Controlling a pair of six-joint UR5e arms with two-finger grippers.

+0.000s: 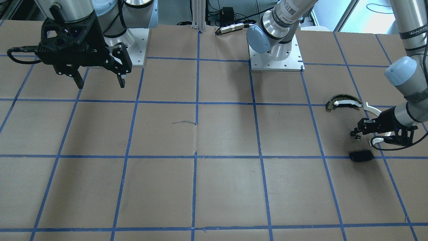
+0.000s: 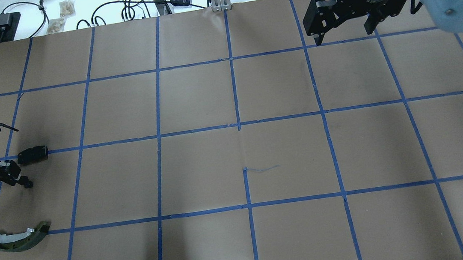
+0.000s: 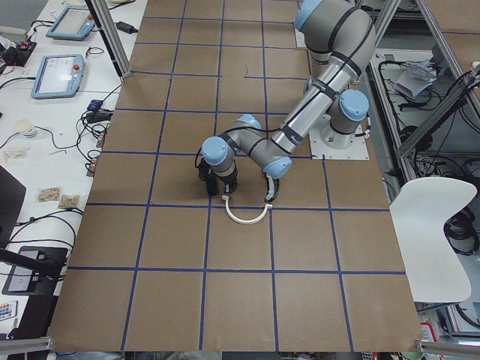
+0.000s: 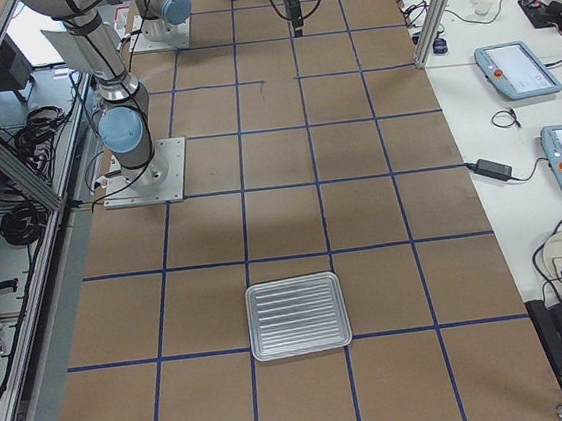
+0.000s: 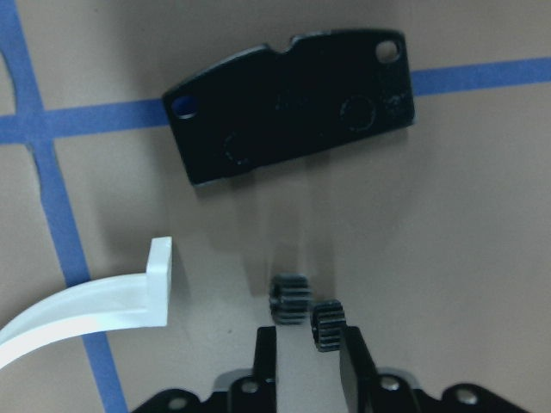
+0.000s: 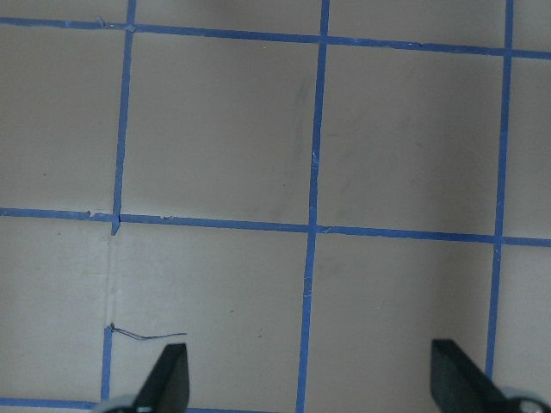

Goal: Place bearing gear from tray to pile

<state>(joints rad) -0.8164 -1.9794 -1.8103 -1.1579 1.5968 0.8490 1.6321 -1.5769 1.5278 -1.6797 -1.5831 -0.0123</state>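
Left gripper (image 5: pixel 306 344) is working low among the pile (image 1: pixel 371 108), far right of the front view. The bearing gear (image 5: pixel 290 298), seemingly two tiny toothed wheels, is sitting right at its narrowly parted fingertips; pinched or lying free, cannot tell. The black plate (image 5: pixel 293 103) is lying just above. The white arc (image 5: pixel 86 305) is running off the lower-left edge. Right gripper (image 1: pixel 101 83) is hanging spread wide, upper left. The tray (image 4: pixel 295 283) is showing only in the right-side view.
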